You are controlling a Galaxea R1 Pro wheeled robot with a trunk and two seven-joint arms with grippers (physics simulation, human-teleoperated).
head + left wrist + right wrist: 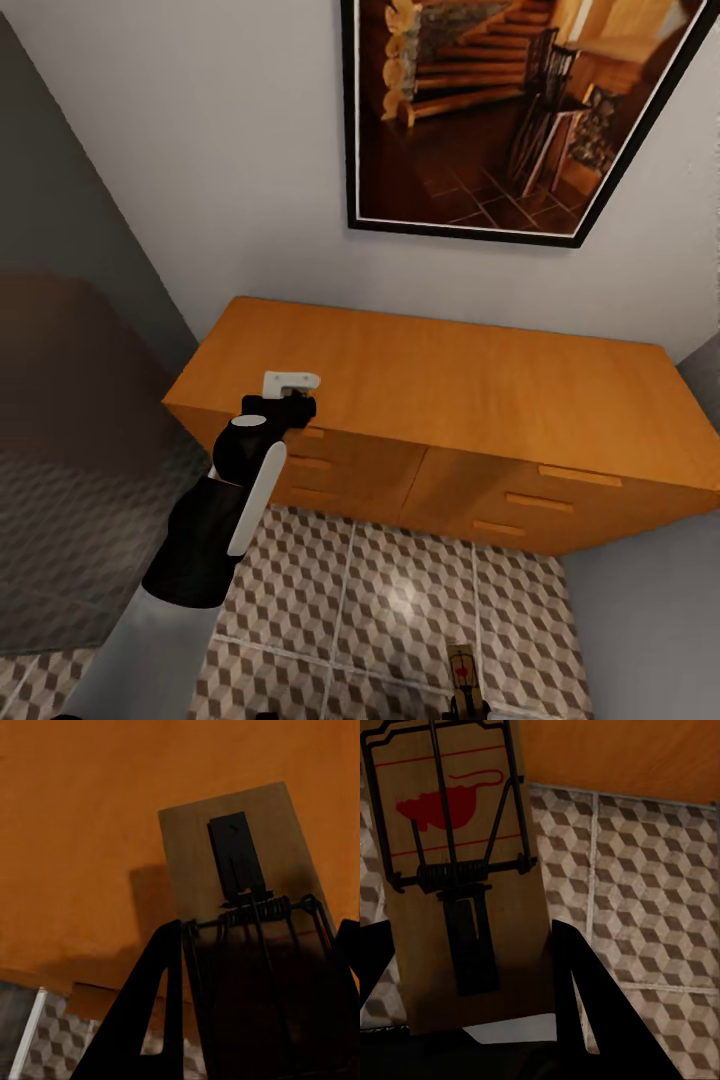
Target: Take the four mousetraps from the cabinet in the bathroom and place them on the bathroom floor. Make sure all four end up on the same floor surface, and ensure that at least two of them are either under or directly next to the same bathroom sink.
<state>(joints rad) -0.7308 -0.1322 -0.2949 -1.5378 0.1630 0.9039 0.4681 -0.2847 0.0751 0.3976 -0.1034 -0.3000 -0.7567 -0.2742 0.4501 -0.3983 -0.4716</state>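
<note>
Left tool (255, 1020) clamps mousetrap (240, 870); right tool (472, 1020) grips second mousetrap (457, 847).

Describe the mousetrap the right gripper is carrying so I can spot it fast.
Start at the orange-brown cabinet under the framed picture. Above the cube-patterned floor before it, the mousetrap is held between the right gripper's fingers: a wooden board with a red mouse print, unlike the bare tiles.

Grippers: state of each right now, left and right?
Left gripper: closed on a mousetrap, held over the cabinet.
Right gripper: closed on another mousetrap, above the bathroom floor.
</note>
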